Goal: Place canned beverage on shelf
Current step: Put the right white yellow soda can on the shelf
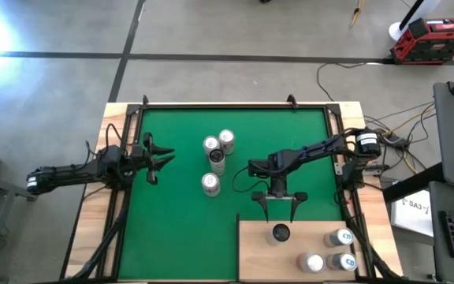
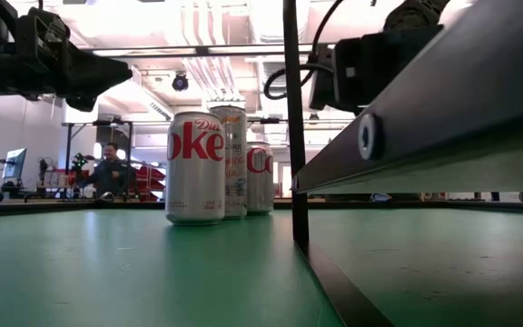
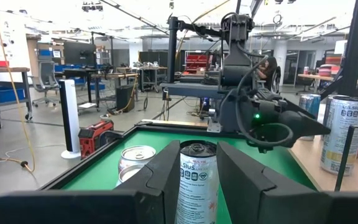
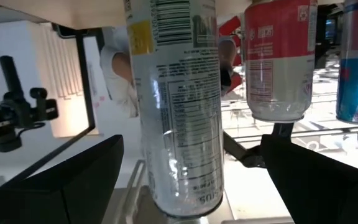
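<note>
The pale plywood shelf [image 1: 258,256] sits at the mat's near right corner. A dark-topped can [image 1: 280,233] stands upright on it near its far edge; the right wrist view shows this can [image 4: 179,106] large. My right gripper [image 1: 279,211] is open just on the far side of it, level, pointing at the near edge; its fingertips stop just short of the can. Three more cans [image 1: 340,237] stand on the shelf's right part. My left gripper [image 1: 160,158] waits mostly shut over the mat's left side, holding nothing.
Several cans [image 1: 217,159] stand upright in a cluster on the green mat [image 1: 180,229] near its middle; the low view shows them [image 2: 195,168] close by. A black post [image 2: 291,118] carries the shelf's corner. Cables and a red toolbox [image 1: 434,39] lie beyond the table.
</note>
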You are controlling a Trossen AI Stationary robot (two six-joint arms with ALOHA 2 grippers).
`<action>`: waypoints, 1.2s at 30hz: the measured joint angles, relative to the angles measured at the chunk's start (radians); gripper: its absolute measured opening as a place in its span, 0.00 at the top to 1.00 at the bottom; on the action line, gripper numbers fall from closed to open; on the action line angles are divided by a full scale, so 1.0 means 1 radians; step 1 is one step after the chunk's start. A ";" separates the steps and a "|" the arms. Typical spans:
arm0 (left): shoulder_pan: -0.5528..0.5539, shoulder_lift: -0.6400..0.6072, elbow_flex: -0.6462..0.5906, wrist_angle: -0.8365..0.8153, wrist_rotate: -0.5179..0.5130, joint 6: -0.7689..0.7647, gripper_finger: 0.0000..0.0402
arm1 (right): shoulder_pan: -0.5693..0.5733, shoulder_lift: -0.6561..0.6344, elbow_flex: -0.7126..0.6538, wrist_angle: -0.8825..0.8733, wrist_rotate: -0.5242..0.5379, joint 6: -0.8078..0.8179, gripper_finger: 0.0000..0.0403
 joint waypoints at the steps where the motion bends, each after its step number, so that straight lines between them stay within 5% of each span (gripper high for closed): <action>1: 0.000 0.000 0.000 0.000 0.000 0.000 0.78 | 0.007 0.000 0.000 0.006 0.000 0.006 0.08; 36: 0.000 0.000 0.000 0.000 0.000 0.000 0.78 | 0.173 0.000 0.078 0.154 0.142 0.196 0.08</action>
